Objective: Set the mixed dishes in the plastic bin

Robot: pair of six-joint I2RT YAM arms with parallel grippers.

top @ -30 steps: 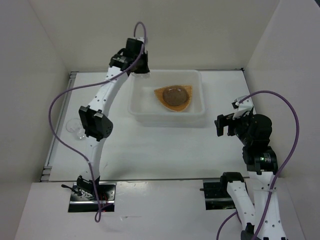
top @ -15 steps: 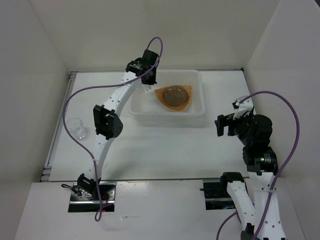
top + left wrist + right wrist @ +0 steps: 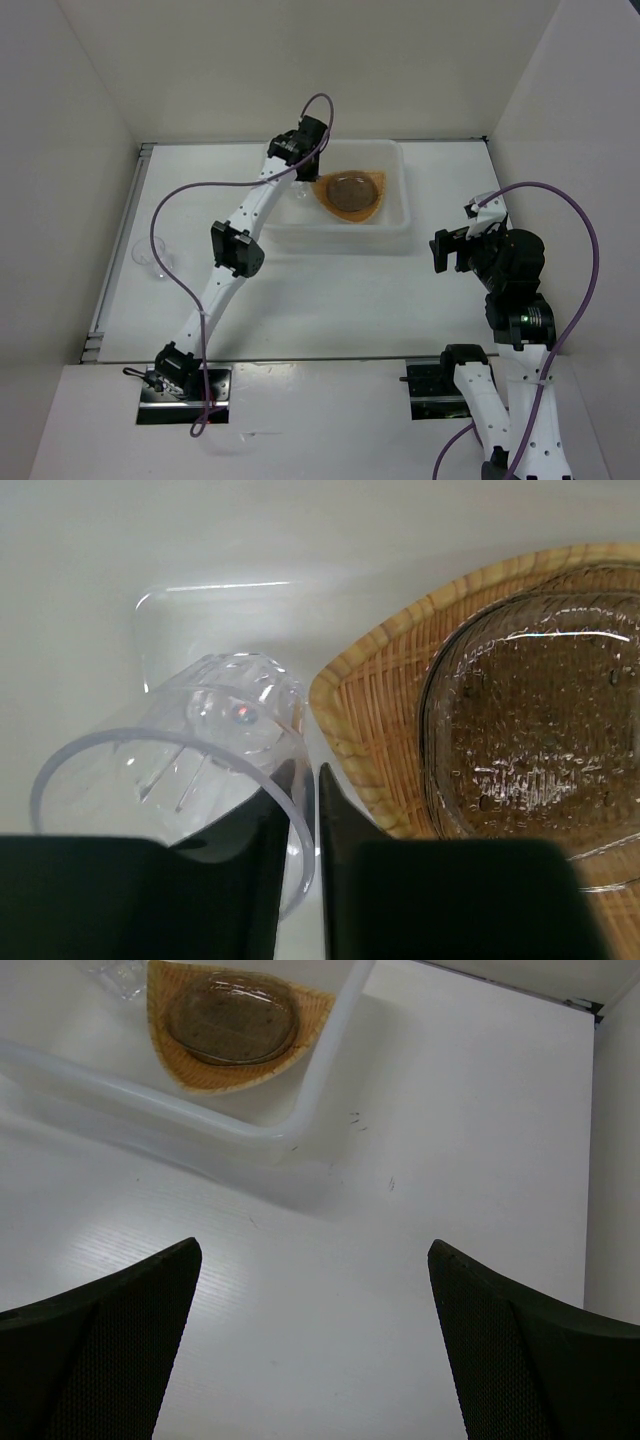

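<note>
My left gripper hangs inside the plastic bin, at its left part. It is shut on the wall of a clear tumbler cup, which tilts with its mouth toward the camera; in the left wrist view the left gripper pinches the rim. Just right of the cup lies the orange woven tray with a smoky brown saucer in it. A second clear cup stands on the table far left. My right gripper is open above bare table, right of the bin.
White walls close in the table on the left, back and right. The left arm's purple cable loops over the second cup's area. The bin's near right corner lies ahead of the right gripper.
The left arm has come down from above the bin's back left corner to inside the bin beside the tray, carrying the cup. The right arm has not moved.
</note>
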